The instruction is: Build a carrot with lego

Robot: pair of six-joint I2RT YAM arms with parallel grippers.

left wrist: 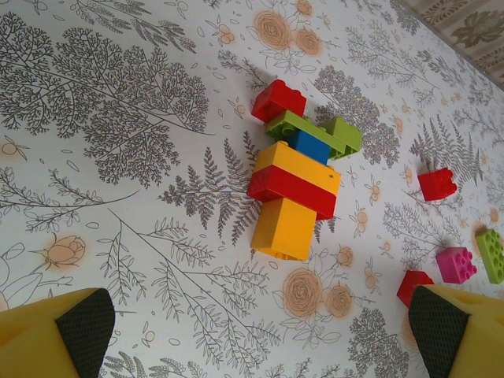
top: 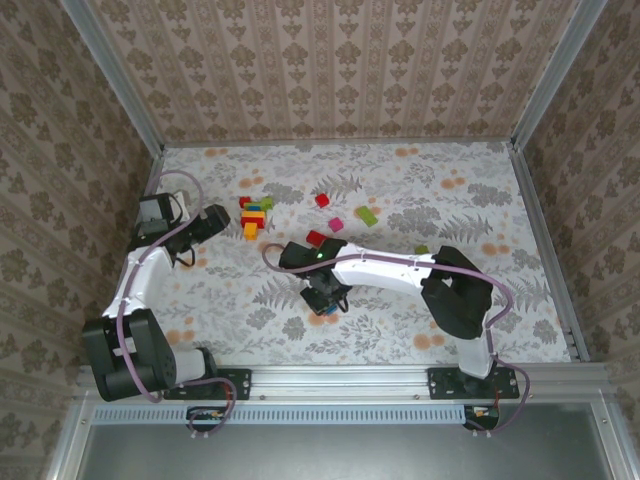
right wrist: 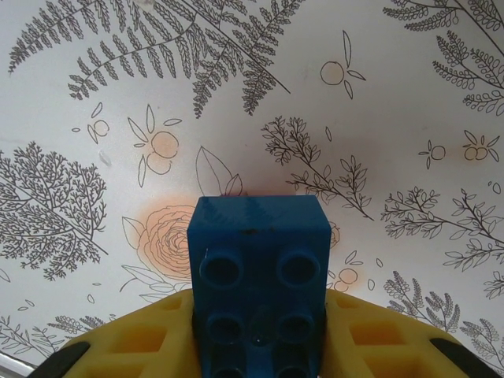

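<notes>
Closest to my right wrist camera sits the blue brick (right wrist: 258, 268), between the yellow fingers (right wrist: 134, 342) of the right gripper (right wrist: 257, 346), which is opening at its two sides. Its studded face looks at the lens and its long axis runs straight ahead, away from the wrist, over the flowered table (right wrist: 409, 110). On the other side I see the left gripper (left wrist: 256, 327) spread wide with nothing between its pads, hovering just short of the stacked lego (left wrist: 295, 177). That stack lies flat, long axis pointing away from the gripper: orange block nearest, then red, orange, blue, green, and a red brick farthest. Off to its right lie the loose bricks (left wrist: 437, 183) in red, magenta and green, apart from it.
</notes>
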